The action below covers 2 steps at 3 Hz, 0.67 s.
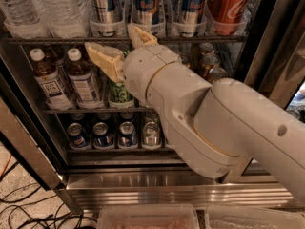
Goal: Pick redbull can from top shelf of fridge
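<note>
Three redbull cans stand in clear trays on the top shelf (43, 40) of the fridge (167, 180): one at the left (106, 1), one in the middle (147, 3), one at the right (189, 4). Their tops are cut off by the frame's upper edge. My gripper (108, 37) is open and empty, with tan fingers (107, 61) spread. It sits just in front of and below the top shelf's edge, under the left and middle redbull cans. My pale arm fills the right and centre of the view.
A red Coca-Cola can (231, 3) stands right of the redbull cans, with water bottles (62, 8) at the left. The middle rack holds capped bottles (83, 80), a green can (119, 93) and cans at the right (209, 63). Short cans (102, 133) line the lower rack. Cables (28, 213) lie on the floor.
</note>
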### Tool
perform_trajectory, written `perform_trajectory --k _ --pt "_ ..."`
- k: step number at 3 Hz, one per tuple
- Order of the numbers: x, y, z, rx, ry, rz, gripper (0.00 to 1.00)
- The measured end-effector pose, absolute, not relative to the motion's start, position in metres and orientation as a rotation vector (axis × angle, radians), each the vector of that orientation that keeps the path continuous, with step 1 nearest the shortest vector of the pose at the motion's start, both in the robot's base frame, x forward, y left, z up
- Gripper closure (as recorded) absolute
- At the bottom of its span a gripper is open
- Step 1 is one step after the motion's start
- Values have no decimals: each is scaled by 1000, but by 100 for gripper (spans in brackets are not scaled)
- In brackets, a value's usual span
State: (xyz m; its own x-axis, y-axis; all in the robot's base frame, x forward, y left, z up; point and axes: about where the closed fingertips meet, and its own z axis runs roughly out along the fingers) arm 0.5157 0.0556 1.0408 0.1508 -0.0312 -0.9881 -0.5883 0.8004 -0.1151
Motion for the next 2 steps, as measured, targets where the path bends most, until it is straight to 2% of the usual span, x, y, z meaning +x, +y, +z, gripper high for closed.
perform_trajectory --k 2 --pt "540 64 1058 -567 1339 446 32"
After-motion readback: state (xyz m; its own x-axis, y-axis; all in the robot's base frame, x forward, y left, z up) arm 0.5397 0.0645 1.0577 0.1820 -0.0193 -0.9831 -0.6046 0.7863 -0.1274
